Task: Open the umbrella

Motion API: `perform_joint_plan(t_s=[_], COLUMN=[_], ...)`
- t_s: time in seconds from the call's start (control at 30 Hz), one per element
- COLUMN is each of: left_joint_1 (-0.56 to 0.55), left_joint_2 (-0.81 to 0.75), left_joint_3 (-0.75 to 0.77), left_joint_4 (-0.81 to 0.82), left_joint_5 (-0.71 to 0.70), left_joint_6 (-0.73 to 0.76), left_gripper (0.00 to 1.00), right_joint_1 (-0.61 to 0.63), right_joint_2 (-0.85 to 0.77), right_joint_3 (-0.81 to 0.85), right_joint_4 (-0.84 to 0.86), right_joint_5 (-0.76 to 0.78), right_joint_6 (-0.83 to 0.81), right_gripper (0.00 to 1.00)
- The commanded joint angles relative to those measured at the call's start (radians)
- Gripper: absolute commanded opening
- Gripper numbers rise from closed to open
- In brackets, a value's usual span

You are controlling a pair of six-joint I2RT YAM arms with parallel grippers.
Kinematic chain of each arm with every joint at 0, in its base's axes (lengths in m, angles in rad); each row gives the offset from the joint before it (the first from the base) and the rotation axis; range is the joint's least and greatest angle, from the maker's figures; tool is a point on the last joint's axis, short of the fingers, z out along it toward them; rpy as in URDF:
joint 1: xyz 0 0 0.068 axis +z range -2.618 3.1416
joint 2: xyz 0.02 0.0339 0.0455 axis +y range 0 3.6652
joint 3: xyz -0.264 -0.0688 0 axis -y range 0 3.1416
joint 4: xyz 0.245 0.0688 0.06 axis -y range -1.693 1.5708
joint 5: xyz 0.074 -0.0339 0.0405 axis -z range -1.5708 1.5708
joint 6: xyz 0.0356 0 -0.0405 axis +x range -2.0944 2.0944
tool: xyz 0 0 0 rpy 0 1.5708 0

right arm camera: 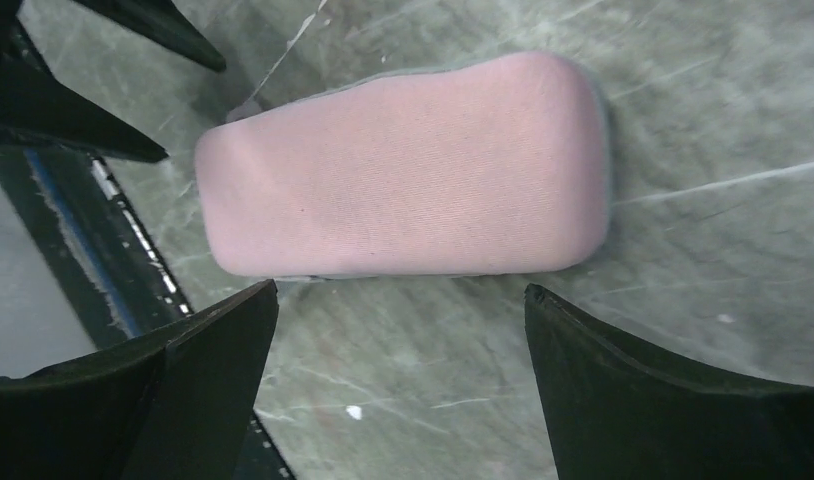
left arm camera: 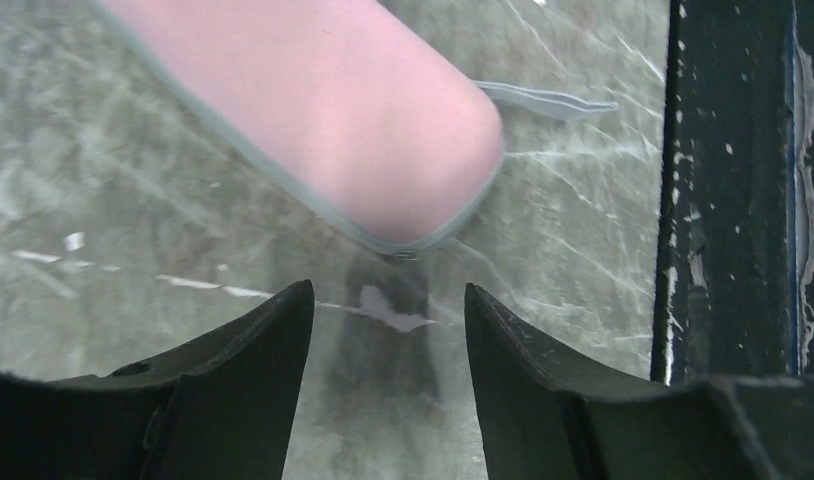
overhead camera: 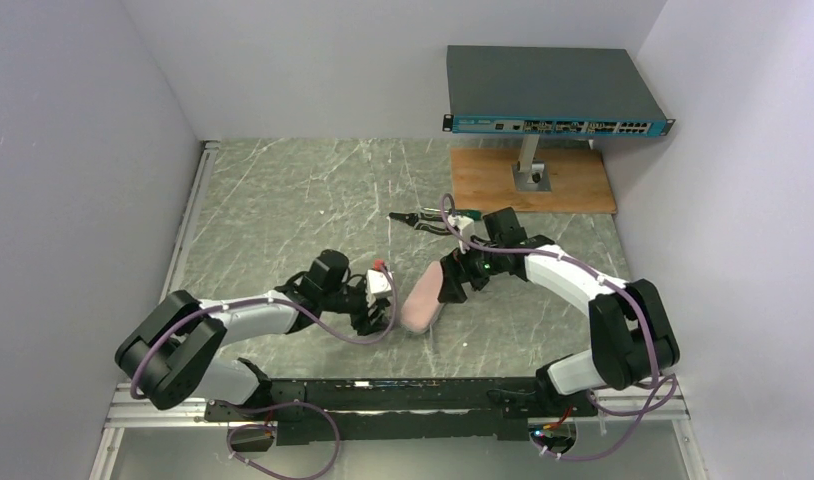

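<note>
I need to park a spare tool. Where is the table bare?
Bare marble lies far left, between the left wall and the wooden board. Crowded near centre: left fingers and right fingers sit by the pink pouch.

We see a grey-green, white-veined, marble-look tabletop (overhead camera: 283, 200). Just below the frame's centre a plump, oblong pink fabric umbrella (overhead camera: 421, 302), edged in grey, lies flat on it. At the upper right lies a flat rectangular wooden board (overhead camera: 573, 185).

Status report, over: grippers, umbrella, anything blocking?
Left fingers open, empty, just short of the umbrella. Right fingers open, empty, above it. It's closed, lying flat on the table. Nothing in the way.
</note>
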Motion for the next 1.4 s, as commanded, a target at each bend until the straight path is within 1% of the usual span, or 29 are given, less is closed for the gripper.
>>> perform_joint_plan(t_s=[0.0, 0.13, 0.23, 0.37, 0.5, 0.57, 0.67, 0.7, 0.77, 0.8, 0.9, 1.07, 1.13, 1.23, 1.37], left_joint_1=[-0.070, -0.099, -0.117, -0.140, -0.147, -0.150, -0.151, -0.151, -0.150, -0.151, -0.150, -0.143, -0.131, -0.109, -0.077], left_joint_2=[0.034, 0.070, 0.092, 0.115, 0.122, 0.135, 0.151, 0.154, 0.154, 0.152, 0.136, 0.110, 0.106, 0.102, 0.103], left_joint_3=[-0.008, -0.019, -0.025, -0.024, -0.034, -0.030, -0.016, -0.010, 0.003, 0.006, 0.009, 0.001, -0.008, -0.008, -0.005], left_joint_4=[0.034, 0.099, 0.139, 0.173, 0.208, 0.212, 0.197, 0.186, 0.151, 0.143, 0.122, 0.113, 0.138, 0.168, 0.206], left_joint_5=[-0.037, -0.064, -0.073, -0.095, -0.094, -0.087, -0.090, -0.091, -0.083, -0.088, -0.102, -0.134, -0.165, -0.212, -0.220], left_joint_6=[0.122, 0.154, 0.171, 0.160, 0.122, 0.103, 0.093, 0.092, 0.089, 0.086, 0.081, 0.078, 0.062, 0.051, 0.046], left_gripper=[0.62, 0.61, 0.58, 0.47, 0.40, 0.34, 0.24, 0.19, 0.05, 0.01, 0.00, 0.00, 0.00, 0.00, 0.00], right_joint_1=[0.001, -0.001, 0.001, 0.001, -0.001, -0.001, -0.001, -0.001, -0.002, -0.003, -0.002, -0.010, -0.012, -0.012, -0.012], right_joint_2=[0.049, 0.092, 0.131, 0.179, 0.183, 0.177, 0.186, 0.196, 0.215, 0.221, 0.236, 0.251, 0.255, 0.259, 0.281], right_joint_3=[0.037, 0.046, 0.063, 0.081, 0.081, 0.073, 0.072, 0.074, 0.076, 0.075, 0.069, 0.081, 0.091, 0.101, 0.121], right_joint_4=[-0.042, -0.023, -0.015, 0.001, 0.028, 0.048, 0.050, 0.045, 0.034, 0.033, 0.035, 0.018, 0.003, -0.017, -0.058], right_joint_5=[-0.111, -0.138, -0.132, -0.126, -0.146, -0.149, -0.141, -0.131, -0.110, -0.102, -0.075, -0.093, -0.106, -0.125, -0.151], right_joint_6=[0.127, 0.165, 0.179, 0.208, 0.239, 0.253, 0.239, 0.234, 0.213, 0.202, 0.181, 0.140, 0.118, 0.083, 0.042], right_gripper=[0.95, 0.95, 0.95, 0.93, 0.93, 0.92, 0.85, 0.81, 0.71, 0.65, 0.51, 0.39, 0.33, 0.29, 0.28])
